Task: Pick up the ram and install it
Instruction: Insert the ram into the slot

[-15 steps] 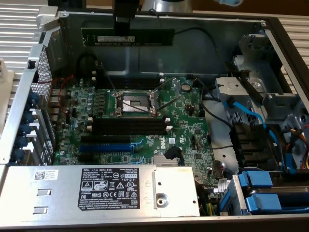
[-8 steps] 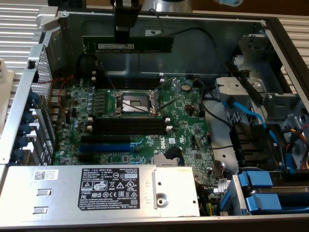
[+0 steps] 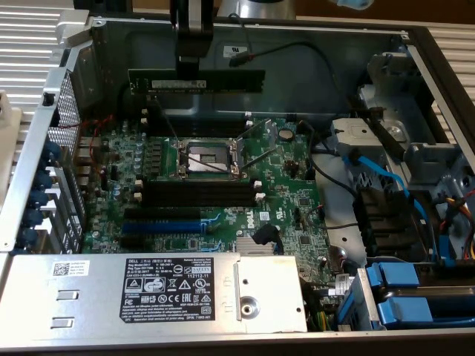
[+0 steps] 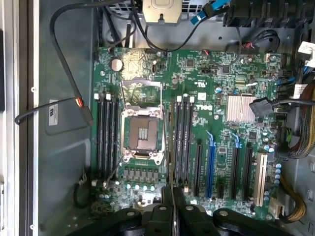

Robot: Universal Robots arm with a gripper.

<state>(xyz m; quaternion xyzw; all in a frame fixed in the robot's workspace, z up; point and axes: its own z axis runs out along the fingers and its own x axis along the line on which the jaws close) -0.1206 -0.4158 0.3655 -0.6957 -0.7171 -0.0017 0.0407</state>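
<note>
Ram is hanging level in the air above the far side of the motherboard, with the gripper pinching it near its middle, fingers pressed onto its faces. Carrying it well, I judge, is depending on keeping the stick parallel to the black slots, its contact edge facing down and the grip not slipping.

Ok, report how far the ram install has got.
Done: the ram is picked up, clamped in the gripper.
In hand: it hangs level above the motherboard, clear of the black slots. Which slot it lines up with I cannot tell.
Left: seating it. No slot holds a stick yet.
</note>
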